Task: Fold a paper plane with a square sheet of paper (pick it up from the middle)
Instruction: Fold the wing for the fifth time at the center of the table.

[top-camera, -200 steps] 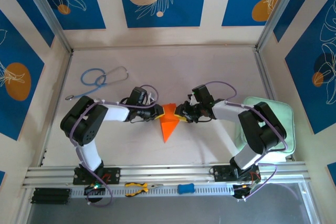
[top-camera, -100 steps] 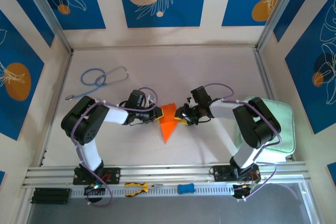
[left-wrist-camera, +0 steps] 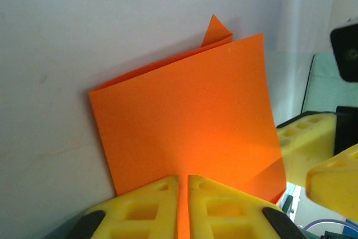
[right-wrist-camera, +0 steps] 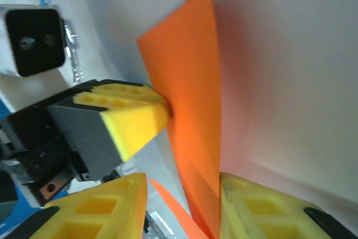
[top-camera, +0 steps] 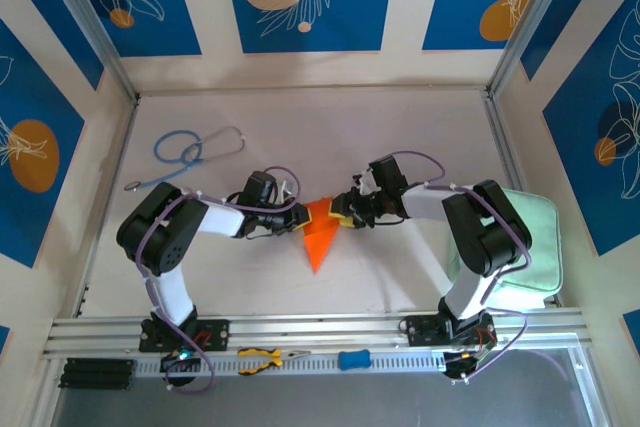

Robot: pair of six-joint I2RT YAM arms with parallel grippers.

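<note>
Item: thin bright orange sheet of paper, part-folded, tapering to a point toward the near edge.
Location: mid-desk, between the two hands; lifted on edge, its broad end up at the hands. Whether the point touches the desk cannot be told.
Layers: at least two, with a small corner flap showing past the far edge in the left wrist view.
Handling, judged: very light, limp, and easily creased or torn. A firm pinch would mark it, and the smooth faces may slide over each other.
Hold point, judged: along the centre crease, where the stacked layers are stiffest. Loose corners would bend.
Left hand: yellow fingers closed together on the sheet's edge.
Right hand: fingers stand apart. The sheet passes between them and lies against one pad, with a clear gap to the other.
Desk: pale, flat.
Nearby: pale green pad, well apart to the right.
</note>
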